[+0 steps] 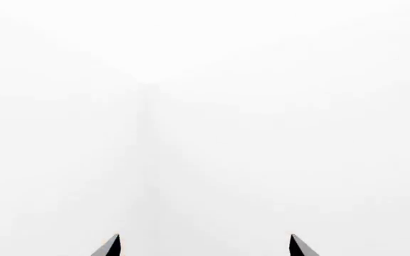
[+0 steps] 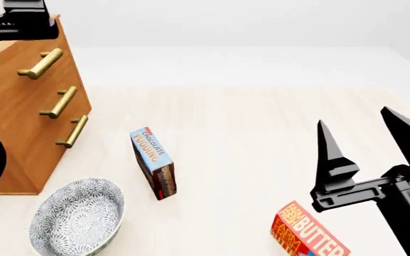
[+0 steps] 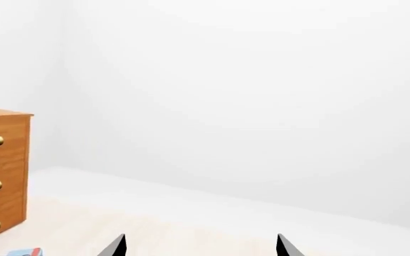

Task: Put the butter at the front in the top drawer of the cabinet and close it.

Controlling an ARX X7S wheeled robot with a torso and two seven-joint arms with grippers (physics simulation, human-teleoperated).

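Butter (image 2: 306, 234) lies on the table (image 2: 247, 133) just below and inboard of my right gripper (image 2: 367, 140), whose fingers stand wide apart, holding nothing, likely spread to straddle it. The cabinet (image 2: 27, 122) sits well off, top drawer (image 2: 20, 64) shut.

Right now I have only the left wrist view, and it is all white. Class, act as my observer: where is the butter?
Observer: The butter box lies close to the robot, just by the right arm's open fingers.
Operator: Is the top drawer open?
Observer: No. The cabinet looks fully shut, its top handle in line with the others.
Operator: What lies between them?
Observer: A pudding box, standing upright.
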